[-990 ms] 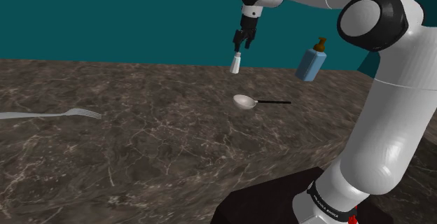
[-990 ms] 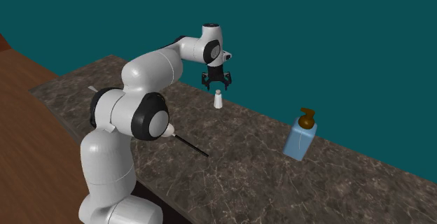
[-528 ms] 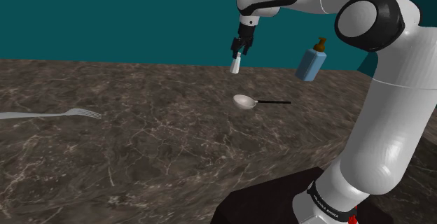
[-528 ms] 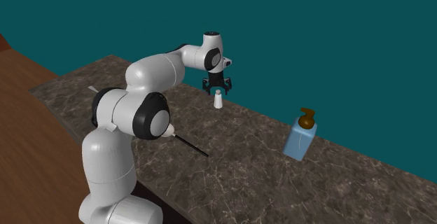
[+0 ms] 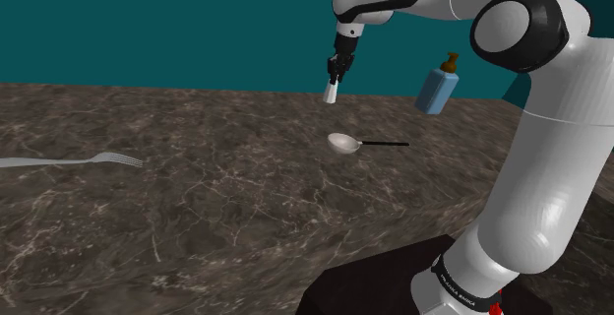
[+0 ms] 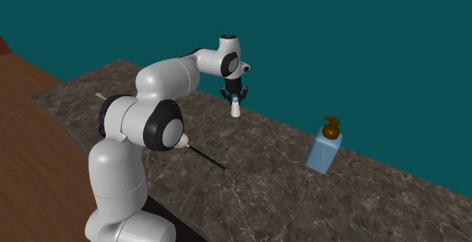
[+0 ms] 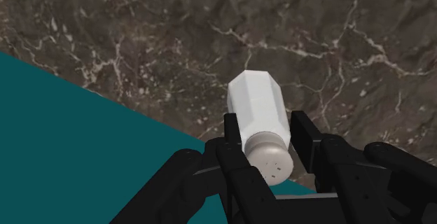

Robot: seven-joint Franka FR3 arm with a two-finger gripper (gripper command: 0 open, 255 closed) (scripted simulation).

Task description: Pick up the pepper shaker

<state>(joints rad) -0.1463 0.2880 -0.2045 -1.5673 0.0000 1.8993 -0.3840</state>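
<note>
The pepper shaker (image 7: 260, 121) is a small white faceted bottle with a pale grey perforated cap. It stands upright on the dark marbled counter (image 5: 246, 195) near the far edge, by the teal wall. My black gripper (image 7: 267, 140) has come down over it and is shut on its upper part, one finger on each side of the cap. In the shoulder view the gripper (image 5: 337, 70) clasps the shaker (image 5: 333, 91) from above. The second exterior view has the gripper (image 6: 236, 97) on the shaker (image 6: 237, 110) at the counter's back edge.
A spoon (image 5: 346, 144) with a black handle lies on the counter nearer the stand. A blue soap dispenser (image 5: 437, 84) with a brown pump stands to the shoulder view's right of the shaker. A fork (image 5: 89, 160) lies at that view's far left.
The gripper came down over the shaker and its fingers closed from wide apart onto the shaker's top. The shaker has stayed where it stood.
</note>
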